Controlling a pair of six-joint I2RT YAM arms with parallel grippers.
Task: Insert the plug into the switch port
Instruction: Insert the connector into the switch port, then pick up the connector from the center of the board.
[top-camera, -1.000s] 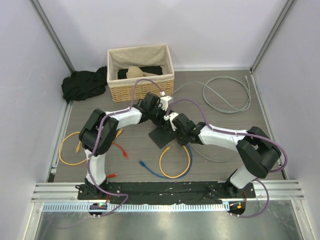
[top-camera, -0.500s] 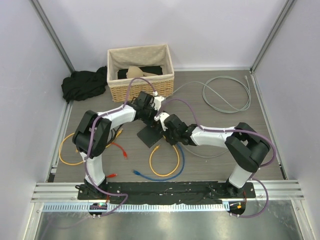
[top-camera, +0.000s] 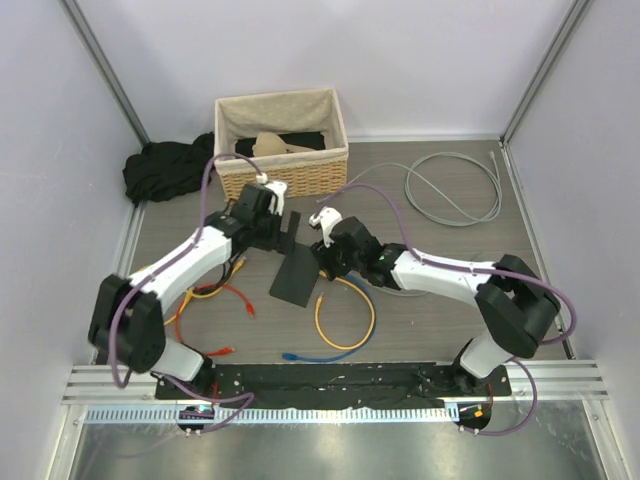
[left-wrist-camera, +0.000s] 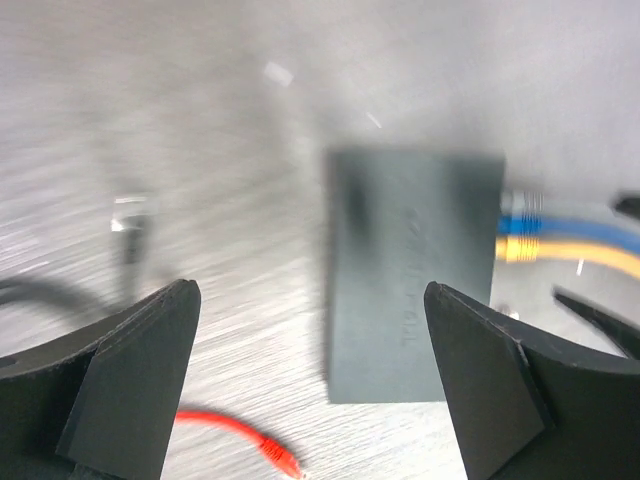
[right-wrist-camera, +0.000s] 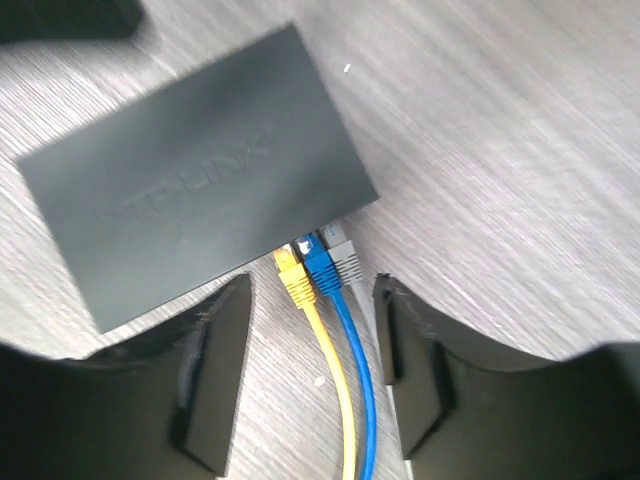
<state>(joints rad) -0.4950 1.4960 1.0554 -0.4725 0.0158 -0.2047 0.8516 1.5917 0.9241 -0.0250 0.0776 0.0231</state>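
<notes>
The dark-grey switch (top-camera: 296, 276) lies flat in the middle of the table. Three plugs sit in the ports on its narrow edge: yellow (right-wrist-camera: 293, 272), blue (right-wrist-camera: 322, 267) and grey (right-wrist-camera: 345, 262). My right gripper (right-wrist-camera: 312, 290) is open just behind them. Its fingers (right-wrist-camera: 215, 350) stand either side of the three cables and touch none. Seen from above, the right gripper (top-camera: 326, 262) is at the switch's right edge. My left gripper (left-wrist-camera: 310, 295) is wide open above the switch's (left-wrist-camera: 412, 300) far end and holds nothing. From above, the left gripper (top-camera: 286, 228) hovers beside the basket.
A wicker basket (top-camera: 282, 172) stands at the back, with a black cloth (top-camera: 163, 168) to its left. A grey cable coil (top-camera: 455, 192) lies back right. The yellow cable loop (top-camera: 372, 315) and blue cable (top-camera: 320, 353) trail forward. Red (left-wrist-camera: 275, 455) and orange cables (top-camera: 205, 292) lie left.
The left arm swung back to the left off the switch and opened fully. The right gripper went from shut to open behind the plugs. The switch shifted left and turned.
</notes>
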